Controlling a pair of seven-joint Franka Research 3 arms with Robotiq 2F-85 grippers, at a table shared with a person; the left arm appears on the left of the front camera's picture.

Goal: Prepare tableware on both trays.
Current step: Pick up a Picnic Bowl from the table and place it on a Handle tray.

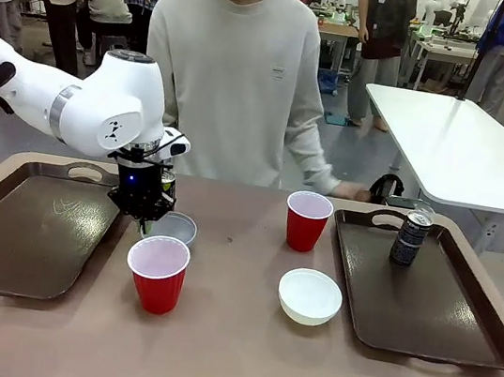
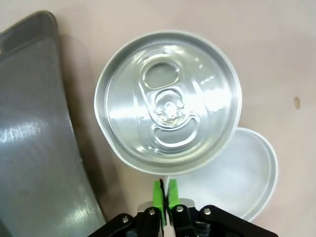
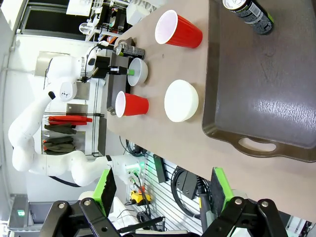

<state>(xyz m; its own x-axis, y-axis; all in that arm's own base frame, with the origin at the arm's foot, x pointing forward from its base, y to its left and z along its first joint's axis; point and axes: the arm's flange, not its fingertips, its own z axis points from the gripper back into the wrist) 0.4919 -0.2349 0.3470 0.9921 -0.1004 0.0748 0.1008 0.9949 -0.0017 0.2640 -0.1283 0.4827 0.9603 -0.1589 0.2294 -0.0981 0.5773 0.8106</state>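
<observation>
My left gripper [image 1: 142, 217] is shut on the rim of a small white bowl [image 1: 173, 227], beside the left tray [image 1: 18, 229]. From the left wrist, its green pads [image 2: 158, 193] press together at the bowl's [image 2: 237, 177] edge. A can's silver top [image 2: 168, 101] stands just beyond. That can [image 1: 168, 182] stands right behind the gripper. A red cup [image 1: 157, 272] stands in front of it. Mid-table are another red cup [image 1: 307, 220] and a second white bowl [image 1: 309, 296]. A dark can [image 1: 410, 237] stands on the right tray [image 1: 433, 310]. My right gripper [image 3: 163, 187] hangs open and empty, high up off to the right of that tray.
A person in a cream sweater stands at the far side, with one hand [image 1: 358, 193] resting on the table by the right tray's far handle. The left tray [image 2: 34, 148] holds nothing. The cups and bowls stand between the two trays.
</observation>
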